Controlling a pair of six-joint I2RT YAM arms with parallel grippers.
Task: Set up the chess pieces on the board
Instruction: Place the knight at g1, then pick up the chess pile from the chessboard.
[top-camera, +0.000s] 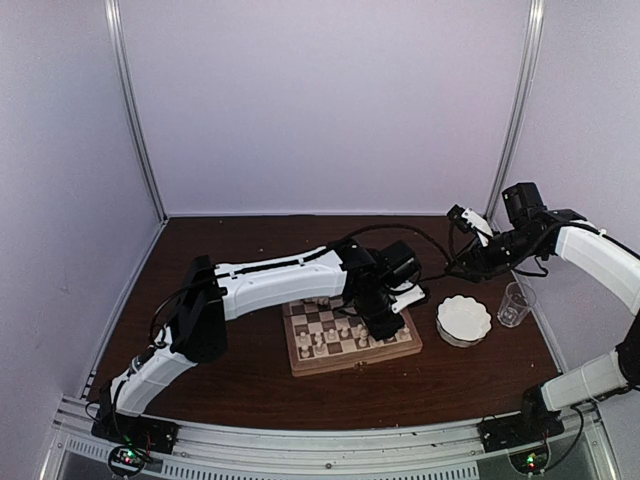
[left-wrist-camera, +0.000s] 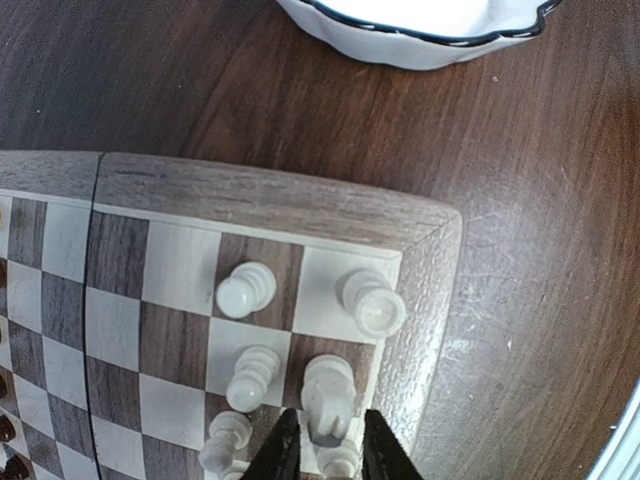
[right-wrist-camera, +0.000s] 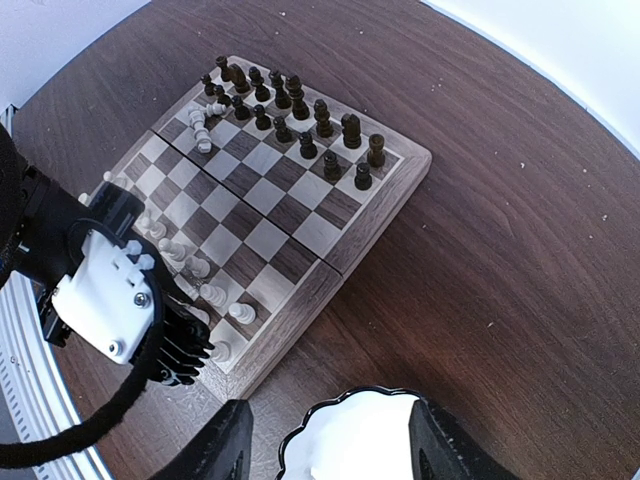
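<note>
We see the white left arm (top-camera: 270, 280) stretch across the checkered wooden chessboard (top-camera: 350, 364), hiding its far rows from above. At the near-right corner the left gripper (left-wrist-camera: 330, 455) stands slightly parted around a cream chess piece (left-wrist-camera: 328, 392). Just right of the board sits a white scalloped bowl (top-camera: 441, 318). The right gripper (right-wrist-camera: 333, 440) hangs above it, spread wide and empty. A clear plastic cup (top-camera: 515, 305) stands farther right.

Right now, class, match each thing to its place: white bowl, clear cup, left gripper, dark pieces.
Things: 1 white bowl; 2 clear cup; 3 left gripper; 4 dark pieces.
Places: A straddling a cream piece at the board corner; B two rows along one board edge; C on the table beside the board; D beyond the bowl from the board.
Pairs: 1-C; 2-D; 3-A; 4-B.
</note>
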